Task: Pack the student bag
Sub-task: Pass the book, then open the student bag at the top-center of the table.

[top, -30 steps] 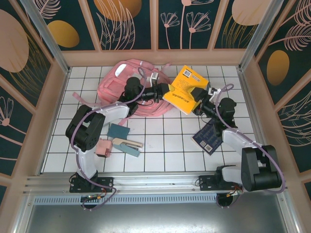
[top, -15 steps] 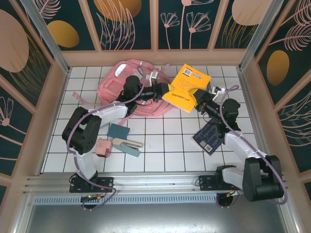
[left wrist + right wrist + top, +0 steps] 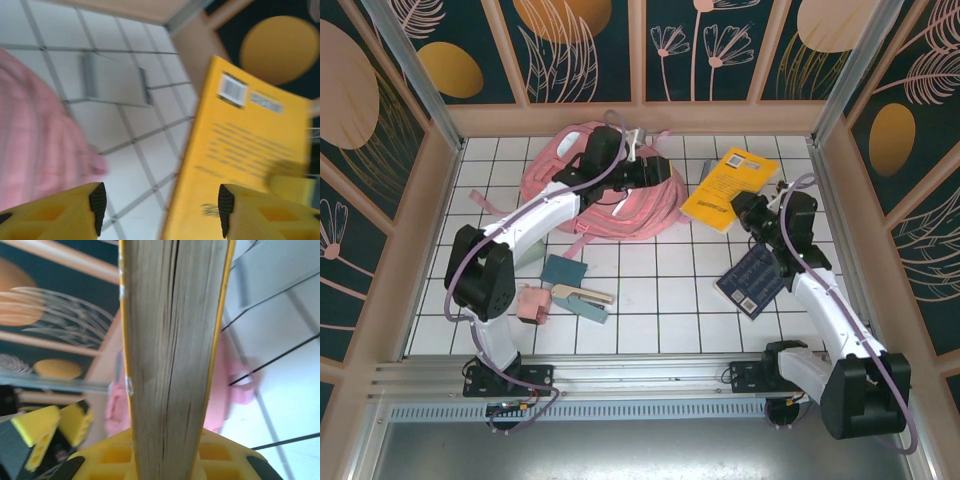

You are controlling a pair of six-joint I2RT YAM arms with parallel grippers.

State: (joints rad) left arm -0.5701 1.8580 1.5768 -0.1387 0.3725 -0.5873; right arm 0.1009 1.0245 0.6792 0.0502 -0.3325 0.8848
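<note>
Evidently the bag (image 3: 545,170) lies just left of the yellow book (image 3: 730,183) clamped in the right gripper (image 3: 742,207), while the left gripper (image 3: 161,202) hovers over the bag, open and empty.

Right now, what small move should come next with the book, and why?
Probably draw the yellow book back, away from the student bag: the right jaws are shut on its page edge, while the left jaws stand open by the bag.

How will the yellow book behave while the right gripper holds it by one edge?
Probably fairly stiff: the yellow book shows a thick page block in the right wrist view. Held at one edge by the right gripper, it will likely sag or pivot. Its smooth-looking cover may slip.
</note>
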